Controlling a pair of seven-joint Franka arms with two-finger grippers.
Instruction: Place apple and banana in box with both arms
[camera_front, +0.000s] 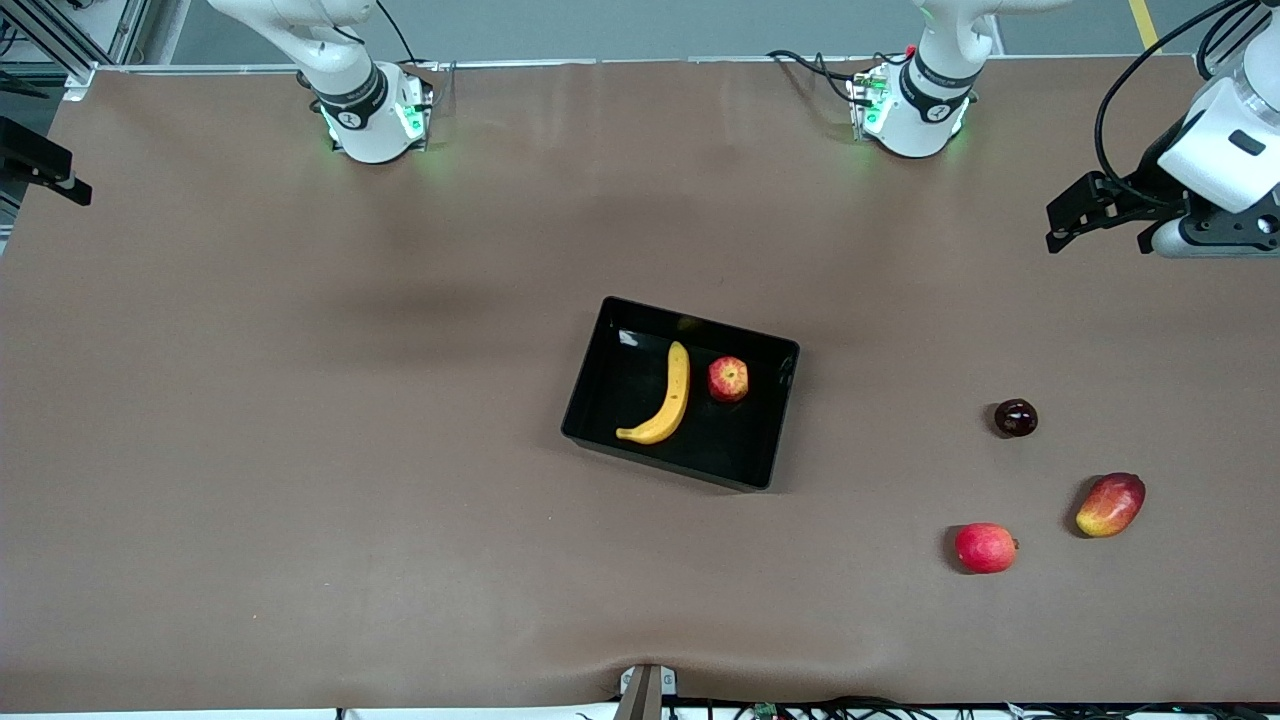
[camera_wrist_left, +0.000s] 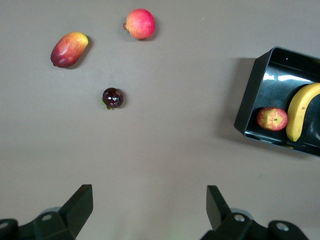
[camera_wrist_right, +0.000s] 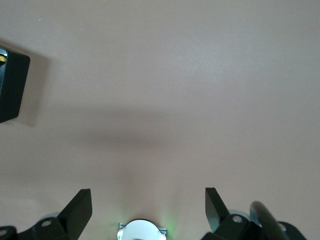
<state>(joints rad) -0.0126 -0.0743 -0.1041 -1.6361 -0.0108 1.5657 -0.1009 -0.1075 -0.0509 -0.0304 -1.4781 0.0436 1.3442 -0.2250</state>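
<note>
You have the banana (camera_front: 665, 398), curved and yellow, lying flat in the glossy black box (camera_front: 605, 345) at mid-worktop. The small red, yellow-streaked apple (camera_front: 728, 379) sits just beside the banana, toward the left arm's end of the worktop, its stem hollow showing.

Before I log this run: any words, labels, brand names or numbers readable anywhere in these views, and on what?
No text can be read in any view.
Round marks on the dark bands of the arms near their bases: too small to read.
The box, banana and apple: no label or print visible.
</note>
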